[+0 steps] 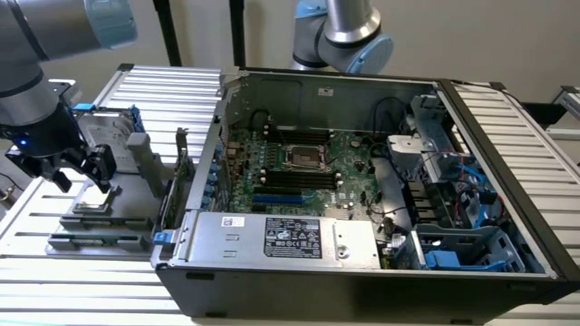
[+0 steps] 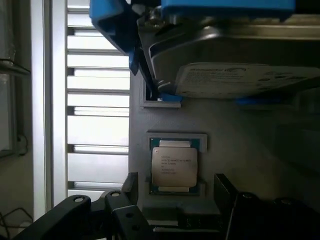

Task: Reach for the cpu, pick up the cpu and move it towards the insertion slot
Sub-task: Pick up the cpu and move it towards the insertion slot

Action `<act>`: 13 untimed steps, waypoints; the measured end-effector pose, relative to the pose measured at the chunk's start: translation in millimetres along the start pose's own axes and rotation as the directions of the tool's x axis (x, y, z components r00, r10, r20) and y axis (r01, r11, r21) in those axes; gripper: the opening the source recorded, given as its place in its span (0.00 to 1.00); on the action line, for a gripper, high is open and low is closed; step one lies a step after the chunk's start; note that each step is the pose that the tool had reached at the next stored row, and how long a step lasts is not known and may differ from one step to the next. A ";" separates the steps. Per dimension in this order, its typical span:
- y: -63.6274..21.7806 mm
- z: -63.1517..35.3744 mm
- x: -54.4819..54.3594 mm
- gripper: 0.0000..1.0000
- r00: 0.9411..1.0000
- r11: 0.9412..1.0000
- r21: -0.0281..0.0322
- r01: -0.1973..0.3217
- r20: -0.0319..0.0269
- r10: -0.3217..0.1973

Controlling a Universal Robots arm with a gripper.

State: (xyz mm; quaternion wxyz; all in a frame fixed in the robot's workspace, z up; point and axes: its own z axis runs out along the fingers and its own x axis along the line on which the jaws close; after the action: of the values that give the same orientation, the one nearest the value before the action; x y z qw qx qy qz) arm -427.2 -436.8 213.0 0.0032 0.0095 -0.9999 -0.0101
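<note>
Slatted table [image 1: 507,129]: carries the computer case [image 1: 344,288], which lies open on its side
Robot arm [image 1: 37,88]: outside the case, beyond its wall on the exterior view's left
Motherboard [image 1: 317,187]: on the floor of the case
Grey fixture [image 2: 240,145]: outside the case, on the arm's side of it
Hard drive [image 2: 240,75]: silver with blue brackets, standing in the fixture outside the case
Gripper [image 1: 83,178]: low over the fixture outside the case, jaws wide apart, one finger [image 2: 131,185] on either side of the chip with a gap showing
CPU socket [image 1: 303,157]: dark square frame mid-motherboard inside the case, judged to be the insertion slot
Cpu [image 2: 174,167]: flat in its recess in the fixture, outside the case, not lifted
Cpu handling: judged light, thin and rigid; the smooth metal lid is likely slippery and the underside fragile; best taken by two opposite pale edges and kept level
Exterior view: gives the socket and how far the chip sits from the case
Wrist view: gives the printed lid, the recess edges and how the fingers line up with the chip
</note>
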 end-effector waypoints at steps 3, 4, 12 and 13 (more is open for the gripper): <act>0.0 5.4 0.0 0.71 1.000 1.000 0.000 0.000 0.000 0.000; 0.0 7.2 0.0 0.71 1.000 1.000 0.000 0.000 0.000 0.000; 1.4 15.7 0.0 0.71 1.000 1.000 0.001 0.000 0.000 0.000; 2.2 16.4 0.0 0.71 1.000 1.000 0.001 0.000 0.000 0.000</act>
State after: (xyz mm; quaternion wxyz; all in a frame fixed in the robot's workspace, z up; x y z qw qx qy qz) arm -427.3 -434.3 196.6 0.0033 0.0094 -0.9999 -0.0098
